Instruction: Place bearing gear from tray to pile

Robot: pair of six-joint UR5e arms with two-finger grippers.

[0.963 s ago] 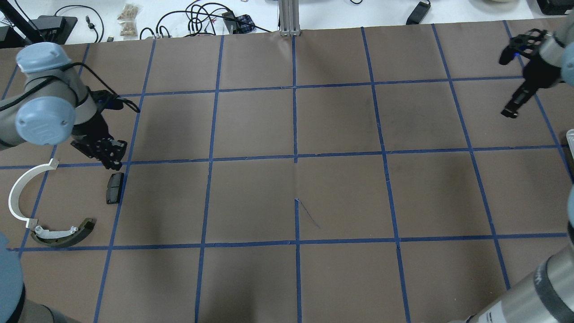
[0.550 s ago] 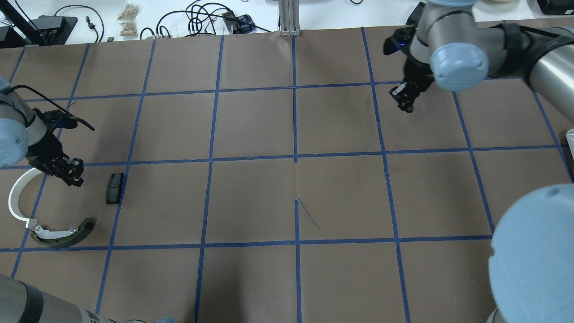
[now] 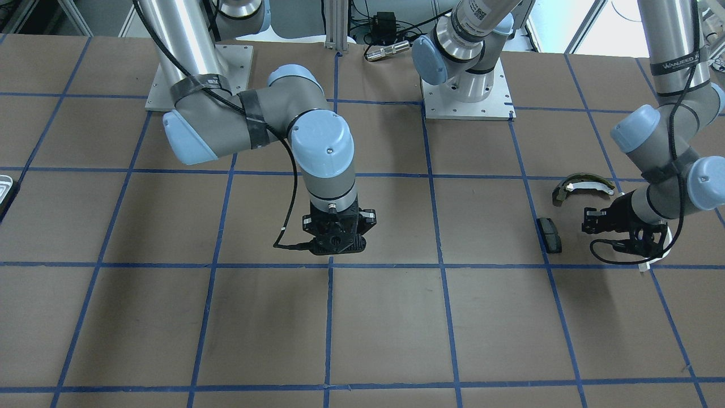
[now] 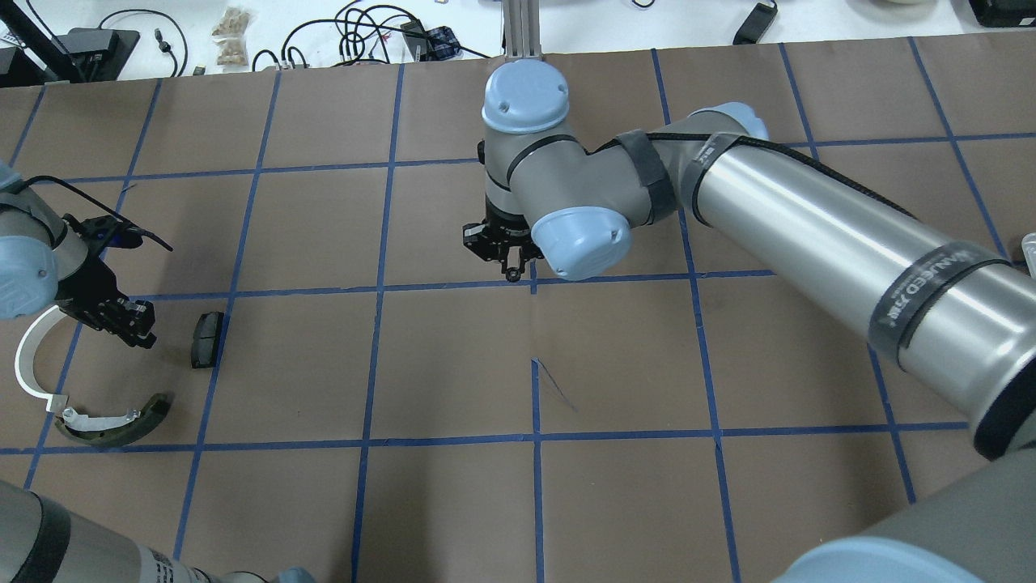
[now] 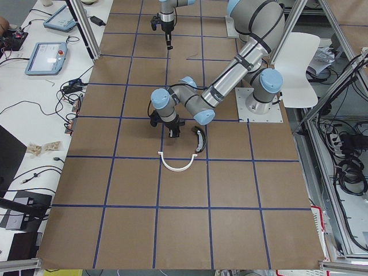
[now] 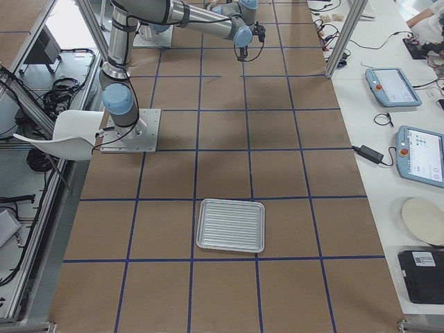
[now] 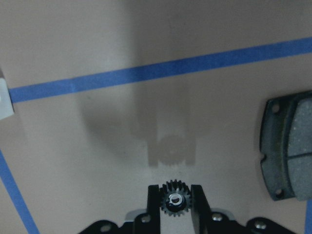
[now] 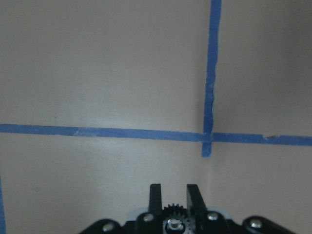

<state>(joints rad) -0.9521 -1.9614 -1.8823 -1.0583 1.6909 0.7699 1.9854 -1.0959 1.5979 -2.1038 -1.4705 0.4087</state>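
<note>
The left end effector (image 7: 175, 194) is clamped on a small toothed bearing gear (image 7: 175, 200), low over the table (image 7: 97, 136) beside the black pad (image 7: 287, 151) of the pile (image 4: 113, 427). The right end effector (image 8: 174, 197) pinches a second gear (image 8: 171, 211) mid-table. These look stiff, light and likely slick, so hold them across the teeth; the tray (image 6: 230, 225) looks empty.

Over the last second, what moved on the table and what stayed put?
The right arm swung in from the right edge of the table to the middle, its jaws shut on a small gear. The left arm slid from beside the black pad toward the white strip, also gripping a second gear. No grasp or release is visible. The pad, strip and curved shoe stayed put.
</note>
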